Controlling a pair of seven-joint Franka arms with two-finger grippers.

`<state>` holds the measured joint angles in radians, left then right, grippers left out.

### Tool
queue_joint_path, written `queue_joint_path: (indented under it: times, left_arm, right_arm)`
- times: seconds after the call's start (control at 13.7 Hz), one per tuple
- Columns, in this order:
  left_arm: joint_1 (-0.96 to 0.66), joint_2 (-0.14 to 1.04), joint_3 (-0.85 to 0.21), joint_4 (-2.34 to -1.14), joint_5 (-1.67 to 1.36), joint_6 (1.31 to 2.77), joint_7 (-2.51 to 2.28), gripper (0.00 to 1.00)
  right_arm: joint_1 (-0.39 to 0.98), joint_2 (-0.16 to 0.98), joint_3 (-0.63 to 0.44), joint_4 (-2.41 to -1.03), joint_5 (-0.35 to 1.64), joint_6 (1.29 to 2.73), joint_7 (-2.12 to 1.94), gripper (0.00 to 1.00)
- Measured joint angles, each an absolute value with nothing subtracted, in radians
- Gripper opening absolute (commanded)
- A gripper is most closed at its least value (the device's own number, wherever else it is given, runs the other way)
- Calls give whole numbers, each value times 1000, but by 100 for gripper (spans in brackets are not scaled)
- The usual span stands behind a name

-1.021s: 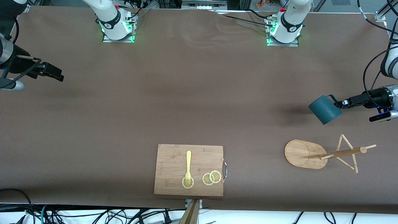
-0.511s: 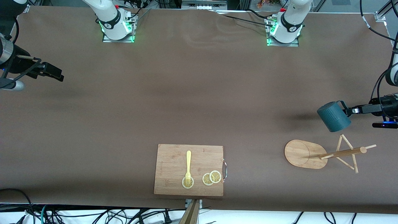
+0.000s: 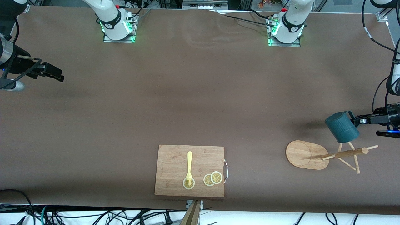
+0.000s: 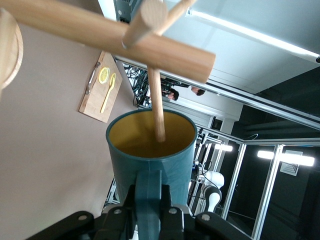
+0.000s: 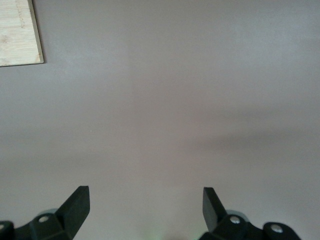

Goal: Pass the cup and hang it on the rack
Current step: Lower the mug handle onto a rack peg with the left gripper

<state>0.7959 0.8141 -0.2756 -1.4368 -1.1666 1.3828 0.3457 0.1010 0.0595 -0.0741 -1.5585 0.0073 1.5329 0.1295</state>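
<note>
left pincer [image 3: 356,121] clamps cup [image 3: 342,127] handle over rack [image 3: 325,153]; right pincer [image 5: 145,207] wide open, empty, waiting.

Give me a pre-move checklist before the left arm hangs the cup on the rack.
1. Grip: left gripper shut on the cup by its handle: ok.
2. Rack standing upright on its base: ok.
3. Handle over a peg: not ok; in the left wrist view a peg points into the cup's mouth instead.
4. Cup touching the peg: cannot tell.
5. Right gripper open, waiting over bare table at its own end: ok.
6. Cutting board away from the rack: ok.
</note>
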Motion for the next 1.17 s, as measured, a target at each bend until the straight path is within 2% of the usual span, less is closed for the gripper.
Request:
queue_joint_path:
  times: [0.44, 0.51, 0.58, 0.95, 1.17]
  left_arm:
    - [796, 933, -276, -1330, -1181, 1383, 322, 0]
    - [796, 949, -276, -1308, -1181, 1382, 320, 24]
    - [796, 961, -276, -1291, -1182, 1381, 318, 99]
    - [797, 974, -275, -1246, -1127, 1368, 317, 100]
    - [783, 959, -296, -1124, -870, 1352, 316, 100]
  right_arm:
    - [101, 60, -74, -1559, 7, 1533, 129, 100]
    - [101, 60, -74, -1559, 7, 1533, 129, 100]
    - [101, 60, -74, -1558, 7, 1533, 129, 100]
    - [101, 60, -74, -1559, 7, 1533, 129, 100]
    - [101, 60, -74, -1558, 7, 1533, 129, 100]
